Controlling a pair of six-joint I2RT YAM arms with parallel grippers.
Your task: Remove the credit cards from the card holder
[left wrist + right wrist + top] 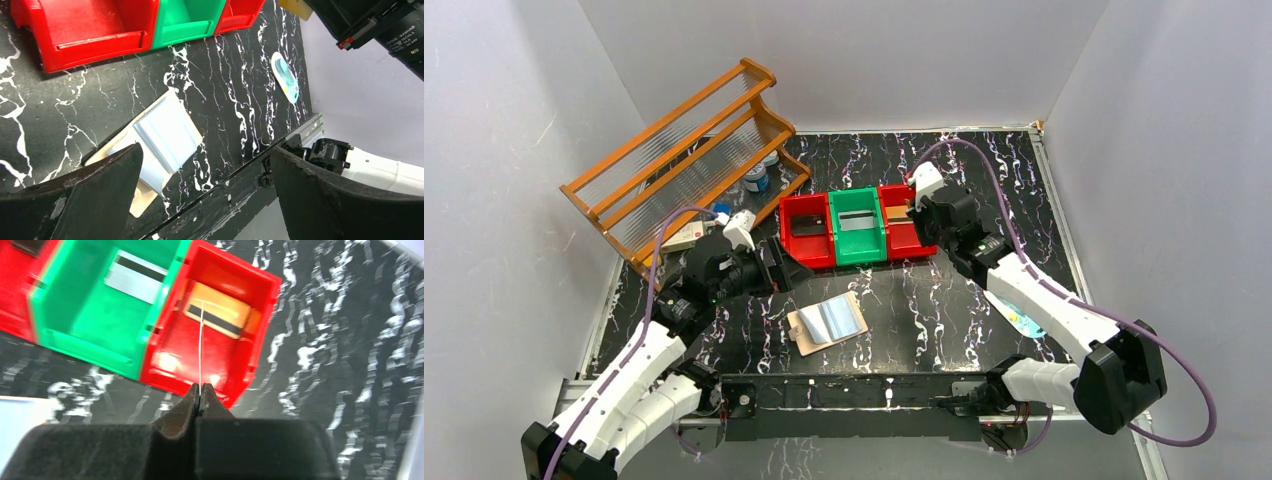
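Observation:
The tan card holder lies open on the table, pale blue sleeves up; it also shows in the left wrist view. My left gripper is open and empty, hovering left of it. My right gripper is shut on a thin card, seen edge-on, above the right red bin. An orange-gold card lies in that bin. A silvery grey card lies in the green bin, and a dark card in the left red bin.
A wooden rack with small jars stands at the back left, next to the left arm. A white-and-teal oval object lies on the table under the right arm. White walls enclose the black marbled table on three sides.

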